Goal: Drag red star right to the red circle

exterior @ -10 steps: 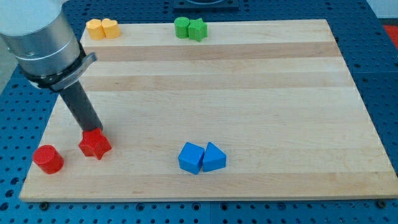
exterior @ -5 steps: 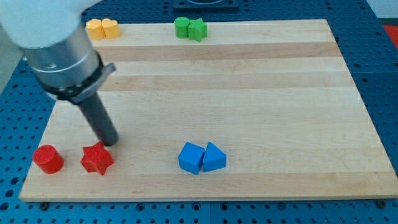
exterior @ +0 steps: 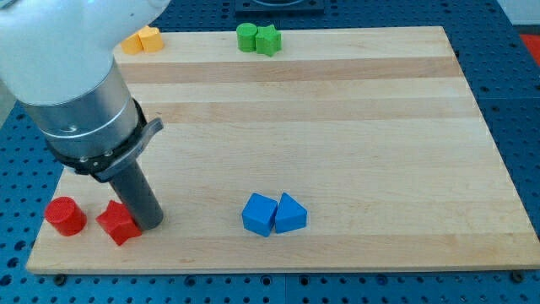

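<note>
The red star (exterior: 117, 224) lies near the board's bottom-left corner. The red circle, a short cylinder (exterior: 65, 216), stands just to its left with a small gap between them. My tip (exterior: 149, 223) rests on the board against the star's right side. The rod and the large grey arm body rise up and to the left from it, hiding part of the board's left half.
Two blue blocks (exterior: 273, 214) sit together at the bottom middle. Two green blocks (exterior: 257, 38) sit at the top edge. Two yellow-orange blocks (exterior: 142, 40) sit at the top left, partly hidden by the arm. The wooden board (exterior: 337, 127) lies on a blue perforated table.
My tip moved from above the star round to its right side. The star slid a little down and left, closer to the red circle.
</note>
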`<control>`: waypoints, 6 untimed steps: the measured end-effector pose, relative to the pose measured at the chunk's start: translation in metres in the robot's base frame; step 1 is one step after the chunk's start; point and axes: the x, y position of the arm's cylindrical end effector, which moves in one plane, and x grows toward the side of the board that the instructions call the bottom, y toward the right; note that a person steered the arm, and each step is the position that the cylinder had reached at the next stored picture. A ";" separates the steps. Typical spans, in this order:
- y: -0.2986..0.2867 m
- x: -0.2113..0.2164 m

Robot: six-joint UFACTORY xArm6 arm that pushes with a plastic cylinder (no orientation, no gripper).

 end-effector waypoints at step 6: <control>-0.037 -0.028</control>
